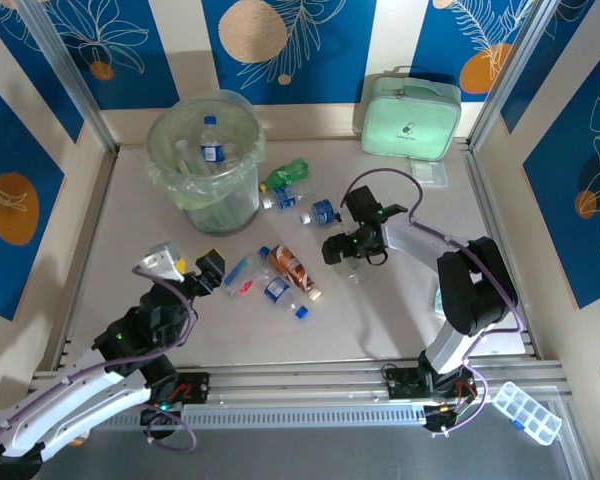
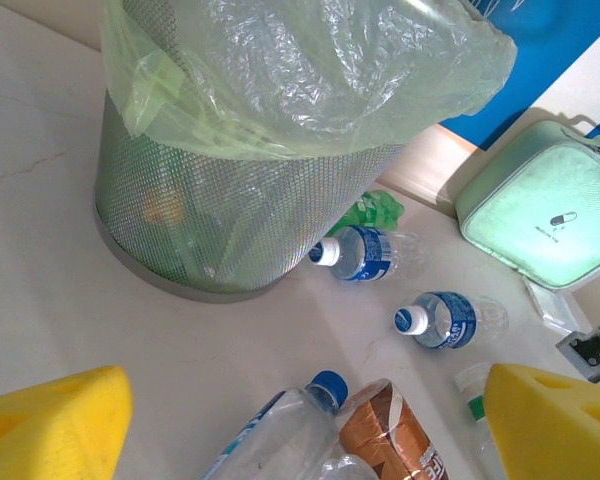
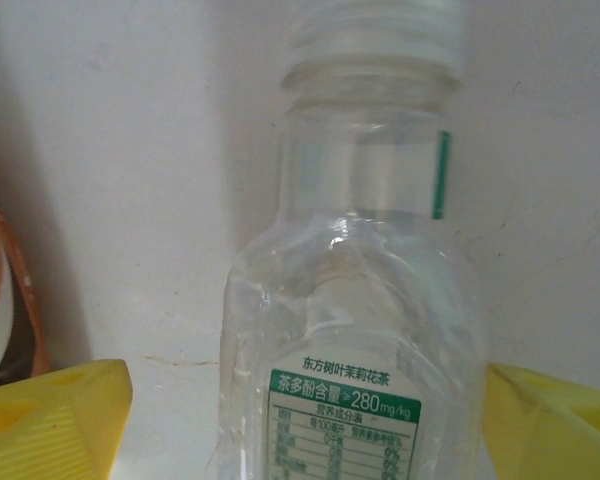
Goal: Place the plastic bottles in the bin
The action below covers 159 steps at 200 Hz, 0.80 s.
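Yellow right fingers [image 3: 55,420] stand wide apart, a clear bottle [image 3: 350,330] lying between them on the counter [image 3: 130,200], not clamped.

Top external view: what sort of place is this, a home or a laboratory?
Most likely a staged robot test cell, not a home: aluminium frame posts enclose the pale table, printed blue backdrop panels stand behind it, and plastic bottles lie scattered by a lined bin.

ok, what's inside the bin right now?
From above, the bin holds a blue-labelled bottle. Anything deeper is blurred behind the green bag.
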Each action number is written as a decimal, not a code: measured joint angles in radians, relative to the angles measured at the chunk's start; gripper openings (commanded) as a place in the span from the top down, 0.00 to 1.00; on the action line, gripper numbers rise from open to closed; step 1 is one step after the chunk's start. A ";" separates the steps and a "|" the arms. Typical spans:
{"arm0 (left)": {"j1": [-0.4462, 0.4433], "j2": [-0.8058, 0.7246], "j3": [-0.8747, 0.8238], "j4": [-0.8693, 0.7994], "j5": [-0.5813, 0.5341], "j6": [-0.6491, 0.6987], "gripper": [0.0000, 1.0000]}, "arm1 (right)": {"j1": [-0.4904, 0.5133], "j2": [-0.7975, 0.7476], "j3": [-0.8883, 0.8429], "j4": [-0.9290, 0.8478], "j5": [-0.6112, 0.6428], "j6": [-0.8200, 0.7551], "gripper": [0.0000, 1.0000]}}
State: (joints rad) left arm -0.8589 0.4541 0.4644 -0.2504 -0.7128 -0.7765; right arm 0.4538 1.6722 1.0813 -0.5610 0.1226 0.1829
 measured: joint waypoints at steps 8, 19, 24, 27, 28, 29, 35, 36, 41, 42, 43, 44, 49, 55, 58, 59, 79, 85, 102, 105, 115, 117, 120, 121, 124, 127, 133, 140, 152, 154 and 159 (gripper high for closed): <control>0.000 0.000 0.000 0.000 -0.003 0.000 0.10 | 0.013 0.001 0.000 -0.006 0.027 0.000 0.14; 0.000 0.000 0.000 0.000 -0.003 0.000 0.10 | 0.027 0.003 0.000 -0.013 0.060 0.000 0.17; 0.000 0.000 0.000 0.000 -0.003 0.000 0.10 | 0.034 0.006 0.000 -0.016 0.077 0.000 0.19; 0.000 0.000 0.000 0.000 -0.004 0.000 0.10 | 0.037 0.008 0.000 -0.016 0.086 0.001 0.20; 0.000 0.000 0.000 0.000 -0.004 0.000 0.10 | 0.038 0.008 0.000 -0.016 0.088 0.002 0.20; 0.000 0.000 0.000 0.000 -0.004 0.000 0.10 | 0.039 0.009 0.000 -0.017 0.090 0.002 0.20; 0.000 0.001 0.000 0.000 -0.006 0.000 0.10 | 0.045 0.015 0.000 -0.020 0.108 0.002 0.20; 0.000 0.001 0.000 0.000 -0.006 0.000 0.10 | 0.045 0.016 0.000 -0.021 0.110 0.002 0.20; 0.000 0.002 0.000 0.000 -0.006 0.000 0.10 | 0.051 0.021 0.000 -0.024 0.122 0.001 0.20; 0.000 0.002 0.000 0.000 -0.006 0.000 0.10 | 0.051 0.022 0.000 -0.025 0.124 0.001 0.20; 0.000 0.002 0.000 0.000 -0.007 0.000 0.10 | 0.053 0.024 0.000 -0.026 0.128 0.002 0.20; 0.000 0.003 0.000 0.000 -0.007 0.000 0.10 | 0.054 0.025 0.000 -0.027 0.130 0.001 0.20; 0.000 0.005 0.000 0.000 -0.008 0.000 0.10 | 0.059 0.030 0.000 -0.031 0.142 0.002 0.21; 0.000 0.008 0.000 0.000 -0.011 0.000 0.10 | 0.063 0.035 0.000 -0.037 0.155 0.005 0.21; 0.000 0.008 0.000 0.000 -0.011 0.000 0.10 | 0.064 0.037 0.000 -0.039 0.160 0.005 0.21; 0.000 0.010 0.000 0.000 -0.012 0.000 0.10 | 0.065 0.038 0.000 -0.041 0.163 0.008 0.21; 0.000 0.013 0.000 0.000 -0.018 0.000 0.09 | 0.070 0.039 0.000 -0.059 0.198 0.022 0.19; 0.000 0.013 0.000 0.000 -0.021 0.000 0.09 | 0.070 0.039 0.000 -0.062 0.208 0.027 0.18; 0.000 0.013 0.000 0.000 -0.023 0.000 0.09 | 0.076 0.039 -0.006 -0.069 0.234 0.042 0.18; 0.000 0.013 0.000 0.000 -0.023 0.000 0.09 | 0.077 0.039 -0.007 -0.070 0.238 0.042 0.18; 0.000 0.013 0.000 0.000 -0.024 0.000 0.10 | 0.083 0.039 -0.011 -0.077 0.248 0.048 0.18; 0.000 0.013 0.000 0.000 -0.024 0.000 0.09 | 0.084 0.039 -0.011 -0.079 0.249 0.050 0.18; 0.000 0.014 0.000 0.000 -0.024 0.000 0.09 | 0.087 0.039 -0.011 -0.081 0.249 0.052 0.18; 0.000 0.014 0.000 0.000 -0.024 0.000 0.09 | 0.087 0.039 -0.011 -0.082 0.250 0.052 0.18; 0.000 0.014 0.000 0.000 -0.025 0.000 0.09 | 0.090 0.039 -0.012 -0.084 0.252 0.054 0.18; 0.000 0.014 0.000 0.000 -0.025 0.000 0.09 | 0.093 0.039 -0.012 -0.085 0.253 0.054 0.18; 0.000 0.014 0.000 0.000 -0.026 0.000 0.09 | 0.098 0.039 -0.012 -0.088 0.256 0.057 0.18; 0.000 0.016 0.000 0.000 -0.026 0.000 0.09 | 0.105 0.039 -0.012 -0.091 0.260 0.061 0.18; 0.000 0.020 0.000 0.000 -0.026 0.000 0.09 | 0.114 0.037 -0.012 -0.094 0.266 0.062 0.19; 0.000 0.021 0.000 0.000 -0.026 0.000 0.09 | 0.116 0.037 -0.012 -0.095 0.267 0.063 0.19; 0.000 0.023 0.000 0.000 -0.026 0.000 0.09 | 0.117 0.034 -0.013 -0.096 0.268 0.065 0.19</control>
State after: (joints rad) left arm -0.8589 0.4774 0.4644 -0.2504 -0.7383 -0.7765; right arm 0.5713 1.7061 1.0683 -0.6567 0.3908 0.2481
